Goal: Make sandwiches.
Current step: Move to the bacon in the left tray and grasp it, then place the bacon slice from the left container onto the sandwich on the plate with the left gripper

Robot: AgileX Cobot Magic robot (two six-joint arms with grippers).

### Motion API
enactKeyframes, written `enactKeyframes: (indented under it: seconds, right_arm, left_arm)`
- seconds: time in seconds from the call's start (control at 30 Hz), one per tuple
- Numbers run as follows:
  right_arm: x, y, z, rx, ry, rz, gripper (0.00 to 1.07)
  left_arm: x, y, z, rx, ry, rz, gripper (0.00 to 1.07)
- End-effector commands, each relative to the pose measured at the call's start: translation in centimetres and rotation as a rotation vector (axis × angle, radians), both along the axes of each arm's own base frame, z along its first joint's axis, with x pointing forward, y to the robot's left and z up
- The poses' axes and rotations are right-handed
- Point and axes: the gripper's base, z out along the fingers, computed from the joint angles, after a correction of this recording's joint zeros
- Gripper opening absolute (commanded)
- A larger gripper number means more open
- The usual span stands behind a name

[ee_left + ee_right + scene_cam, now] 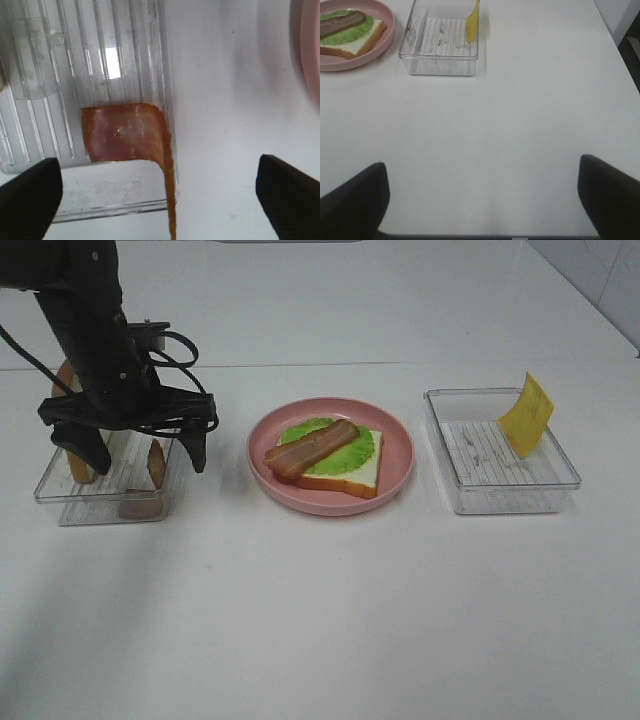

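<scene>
The white desk [320,620] carries everything. The black left arm [90,330] reaches down over the left clear tray [60,502]. Its left pincer [147,462] is spread wide and empty, one finger above the tray and the other outside its wall. The right pincer [482,200] hangs just as wide, holding nothing, over the desk. On the pink plate [400,455] lies the unfinished sandwich [335,455]: bread slice, lettuce leaf, bacon on top. A cheese square [526,415] leans in the right tray [500,502]. A spare bacon strip [125,137] lies in the left one.
</scene>
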Motion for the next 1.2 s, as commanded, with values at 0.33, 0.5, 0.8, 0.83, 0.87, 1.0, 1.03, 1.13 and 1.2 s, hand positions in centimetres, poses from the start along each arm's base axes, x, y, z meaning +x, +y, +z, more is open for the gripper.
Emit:
enactKeyframes:
  seconds: [0.33, 0.5, 0.8, 0.83, 0.87, 1.0, 1.03, 1.13, 1.2]
  right_arm:
    - [-0.4, 0.0, -0.1, -0.005, -0.028, 0.002, 0.99]
    - [-0.4, 0.0, -0.1, -0.005, -0.028, 0.002, 0.99]
    - [-0.4, 0.0, -0.1, -0.005, -0.028, 0.002, 0.99]
    - [-0.4, 0.0, -0.1, -0.005, -0.028, 0.002, 0.99]
    - [-0.4, 0.0, -0.1, -0.005, -0.028, 0.002, 0.99]
    - [-0.4, 0.0, -0.1, -0.005, -0.028, 0.002, 0.99]
    - [-0.4, 0.0, -0.1, -0.005, -0.028, 0.002, 0.99]
    - [-0.4, 0.0, -0.1, -0.005, -0.028, 0.002, 0.99]
    - [-0.4, 0.0, -0.1, -0.005, -0.028, 0.002, 0.99]
  left_arm:
    - [0.3, -0.3, -0.7, -0.015, -0.003, 0.012, 0.46]
    - [0.3, -0.4, -0.7, -0.016, -0.004, 0.013, 0.22]
    - [0.3, -0.3, -0.5, -0.017, -0.005, 0.015, 0.00]
    - [0.3, -0.3, -0.5, -0.017, -0.005, 0.015, 0.00]
    - [0.3, -0.3, -0.5, -0.017, -0.005, 0.017, 0.00]
    - [0.2, -0.3, 0.0, -0.021, -0.013, 0.025, 0.00]
    - [0.2, -0.3, 0.6, -0.026, -0.026, 0.033, 0.00]
    - [0.1, -0.3, 2.1, -0.035, -0.050, 0.032, 0.00]
    - [-0.1, -0.2, 3.3, -0.037, -0.051, 0.030, 0.00]
